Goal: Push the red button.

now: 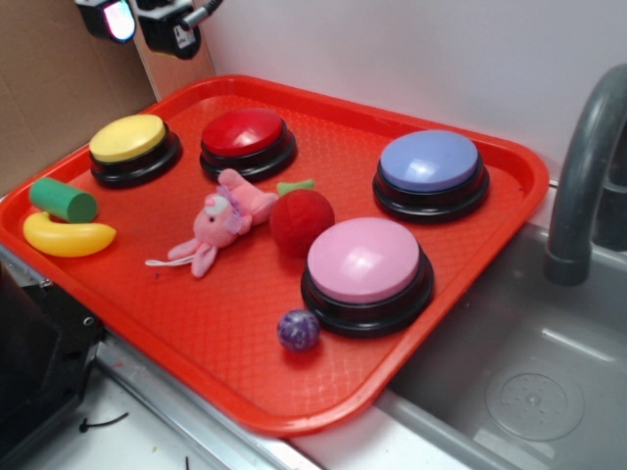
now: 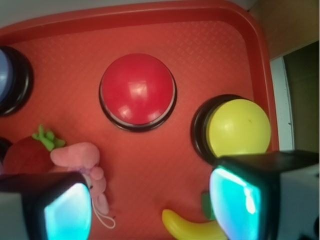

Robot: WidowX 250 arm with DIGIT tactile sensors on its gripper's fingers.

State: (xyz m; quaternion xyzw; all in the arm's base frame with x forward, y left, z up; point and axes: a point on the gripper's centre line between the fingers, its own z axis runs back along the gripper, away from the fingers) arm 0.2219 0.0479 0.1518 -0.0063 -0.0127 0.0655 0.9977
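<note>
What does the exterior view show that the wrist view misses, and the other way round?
Only the exterior view shows the pink button, purple ball and grey faucet. Only the wrist view shows both fingers close up, spread apart above the tray. Both show the red button, yellow button, banana and plush bunny.

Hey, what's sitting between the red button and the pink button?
In the exterior view, the red plush ball lies between the red button and pink button.

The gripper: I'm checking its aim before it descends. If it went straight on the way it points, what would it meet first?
Probably bare tray just short of the red button, between the pink plush bunny and yellow button; depth is unclear.
</note>
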